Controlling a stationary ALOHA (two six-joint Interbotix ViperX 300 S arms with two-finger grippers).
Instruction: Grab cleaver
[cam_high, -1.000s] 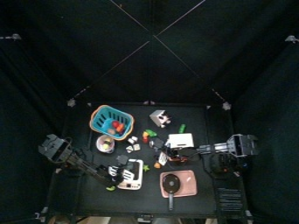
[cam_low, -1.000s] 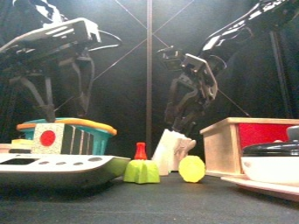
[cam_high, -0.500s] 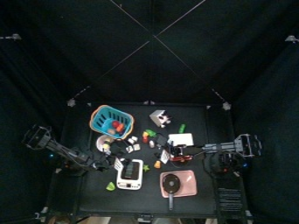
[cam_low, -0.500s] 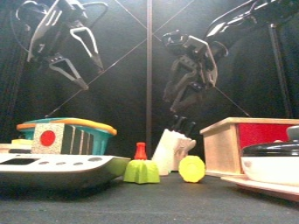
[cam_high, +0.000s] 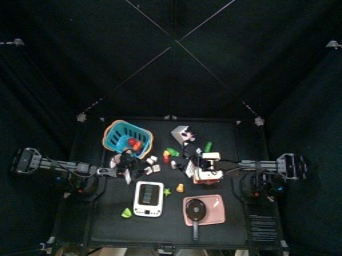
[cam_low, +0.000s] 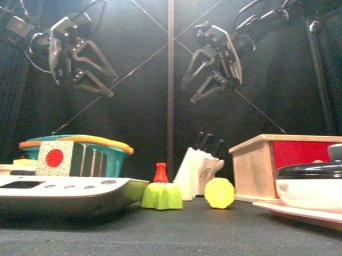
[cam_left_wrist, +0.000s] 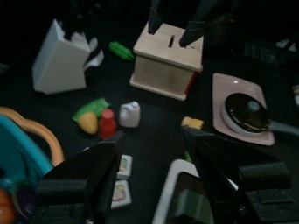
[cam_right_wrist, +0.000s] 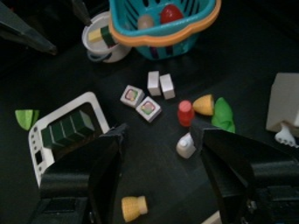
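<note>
A white knife block (cam_low: 197, 174) stands mid-table with black handles (cam_low: 203, 141) sticking out of its top; I cannot tell which one is the cleaver. The block also shows in the top view (cam_high: 183, 133), the left wrist view (cam_left_wrist: 61, 58) and the right wrist view (cam_right_wrist: 284, 103). My left gripper (cam_low: 80, 66) hangs high over the table's left, open and empty (cam_left_wrist: 158, 175). My right gripper (cam_low: 214, 60) hangs high above the wooden box, open and empty (cam_right_wrist: 163, 166). Neither touches the block.
A teal basket (cam_low: 76, 155) with toy food stands at the left, and a white scale (cam_low: 60, 192) in front of it. A wooden box (cam_low: 287, 163) and a pink tray with a pan (cam_high: 202, 210) are at the right. A red bottle (cam_low: 160, 173), a yellow lemon (cam_low: 219, 192) and small blocks (cam_right_wrist: 147, 94) lie around the middle.
Both grippers have risen well above the table. The left arm has drawn back from over the scale toward the left; the right gripper has shifted over the wooden box.
</note>
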